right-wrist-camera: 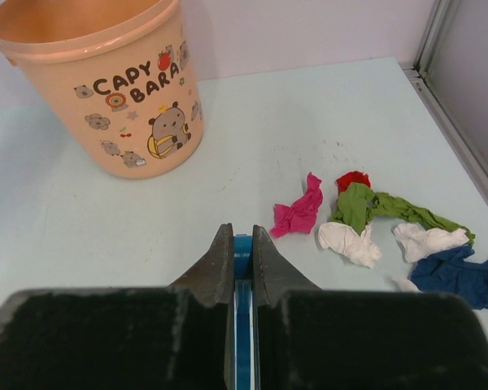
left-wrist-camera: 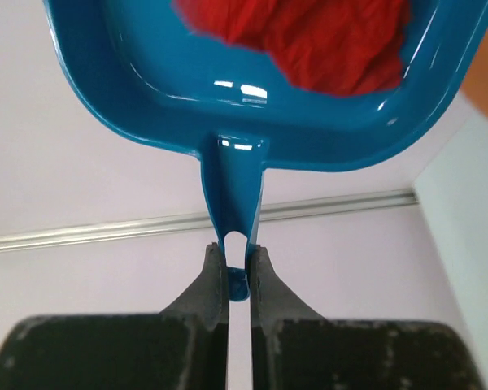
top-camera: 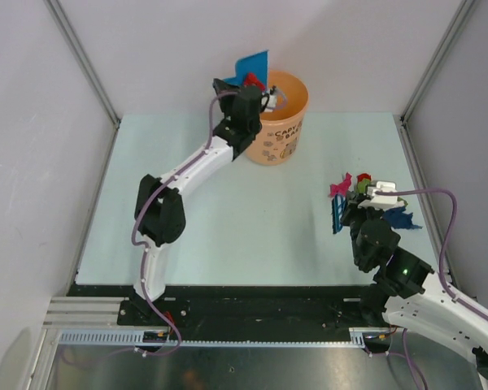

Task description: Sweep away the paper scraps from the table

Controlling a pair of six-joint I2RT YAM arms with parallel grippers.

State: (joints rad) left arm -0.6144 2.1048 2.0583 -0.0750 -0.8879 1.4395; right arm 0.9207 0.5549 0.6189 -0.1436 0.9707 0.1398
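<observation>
left gripper is pinched tight on the thin handle of the blue dustpan, fingers pressed on either side of it. from the top view the dustpan is held up in the air at the far left rim of the orange bucket, tipped toward it. a red scrap sits in the pan.

right gripper is clamped on a thin blue brush, jaws nearly together with just the blue strip between them. it hangs high over the right side of the table, bucket well apart from it at the far left of its view.

the rest of the paper scraps lie on the table just ahead and to the right of that gripper: a magenta bit nearest the fingers, a small red one touching a long green strip, two white wads, and a dark blue piece furthest right. all bunched close, near the table's right edge.
</observation>
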